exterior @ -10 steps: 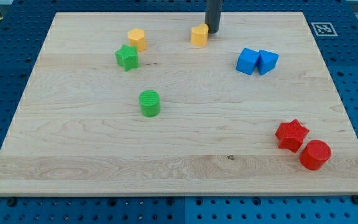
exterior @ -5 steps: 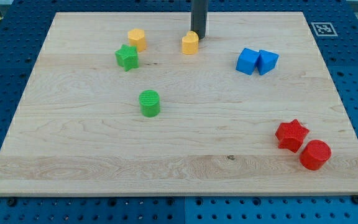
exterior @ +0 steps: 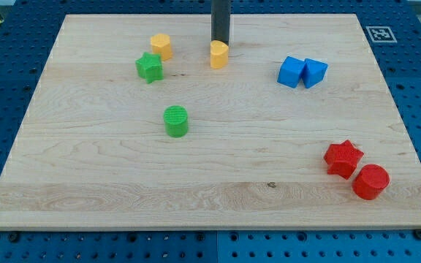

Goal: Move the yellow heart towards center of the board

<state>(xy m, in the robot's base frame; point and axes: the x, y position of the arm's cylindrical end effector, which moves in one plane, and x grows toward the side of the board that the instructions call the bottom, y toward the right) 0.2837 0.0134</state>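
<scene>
My tip (exterior: 220,42) sits at the view's top edge of the yellow heart (exterior: 218,54), touching it or all but touching it from behind, so the heart lies between the rod and the middle of the wooden worktop (exterior: 218,212). There are no fingers on this arm to be apart or together; the rod simply presses against the block. The heart rests near the view's top of the worktop, about on the midline, with open wood below it towards the centre.

Judging from this, the push towards the view's bottom is only beginning, and most of the travel is not yet done. The main risk is an off-centre contact: the heart's lobed outline gives the rod a poor flat to bear on, so if my tip meets one lobe, the block will likely spin and slip off to one side. A drift to the view's left would carry it towards the other yellow block (exterior: 161,46) and the green star (exterior: 149,66), or further down towards the green cylinder (exterior: 175,120). A drift to the view's right brings it nearer the two touching blue blocks (exterior: 302,71). The red star (exterior: 342,158) and red cylinder (exterior: 370,181) lie well apart from the heart, at the view's lower right, and seem out of harm's way.
</scene>
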